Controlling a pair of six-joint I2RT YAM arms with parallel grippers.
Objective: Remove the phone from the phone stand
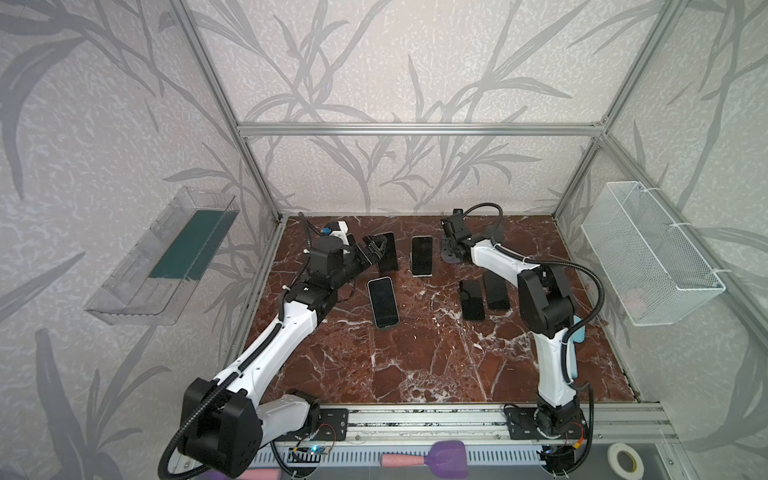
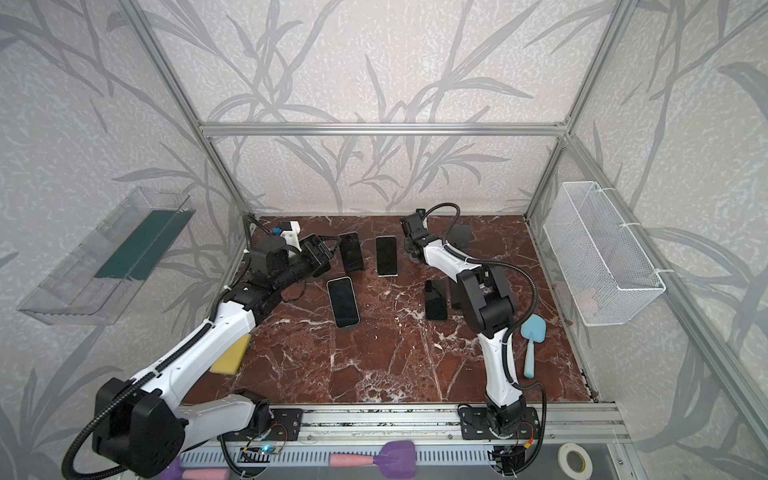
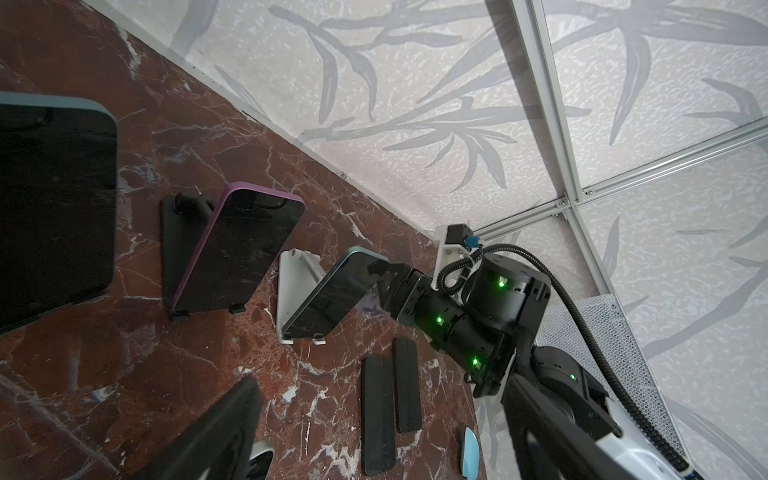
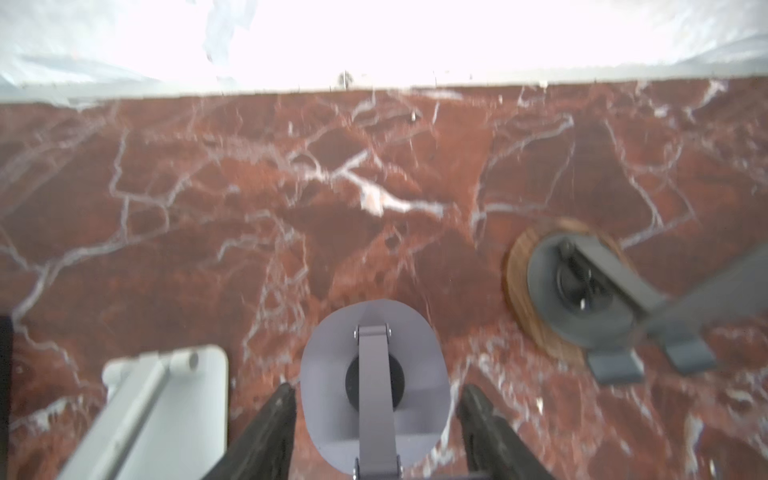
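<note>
grey stand [image 4: 374, 374] clamped between right fingers [image 4: 274, 419]

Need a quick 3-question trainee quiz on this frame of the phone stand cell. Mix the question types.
1. True or false: the left gripper is shut.
2. Pick one: in the right wrist view, the right gripper straddles a stand of which colour? A white, B grey, C black.
3. Count: how many phones lie flat, side by side, on the table next to the right arm?
Key: 1 false, its fingers stand wide apart. 2 B, the grey stand. 3 two.
</note>
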